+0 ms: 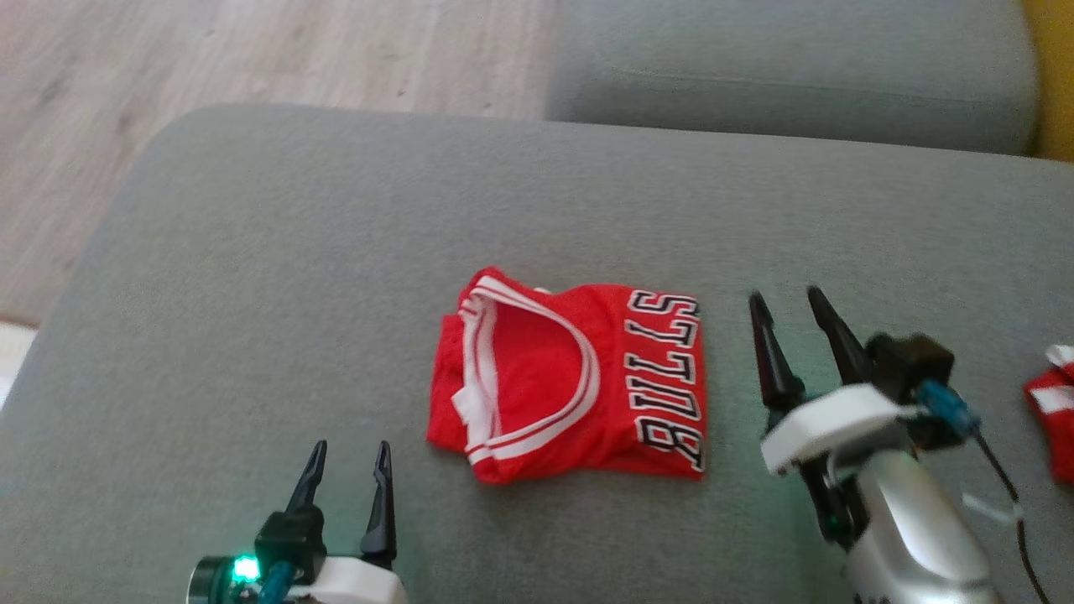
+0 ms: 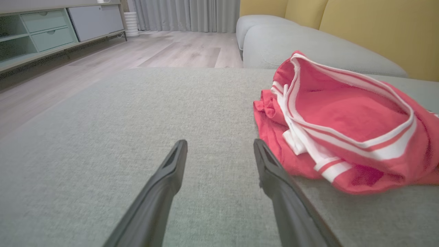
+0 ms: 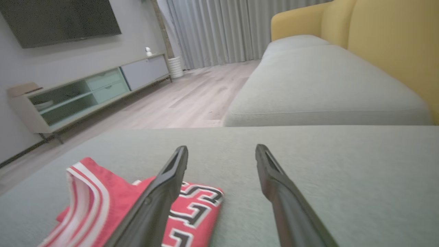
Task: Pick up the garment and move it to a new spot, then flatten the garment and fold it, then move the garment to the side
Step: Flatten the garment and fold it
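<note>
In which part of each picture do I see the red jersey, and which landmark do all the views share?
Head view: the red jersey is at the centre, on the grey cushion.
Left wrist view: it is in the right half, at middle height.
Right wrist view: it is in the bottom left corner.
Shared landmark: the second grey seat beyond it.

- The garment is bright red, with white bands striped in red along its openings.
- Its lettering is black, outlined in white.
- The seat cushion under it is plain grey-green weave.
- The backrest on the far right is mustard yellow.
- The floor is pale wood grain.
- The curtains are grey.
- The cabinet is beige with mint-green drawers and a grey door.
- The screen is black.
- The cloth at the right edge is red and white.
- The left gripper has black jaws, a white body and a green light.
- The right gripper has black jaws and a white body, with a silver forearm.
</note>
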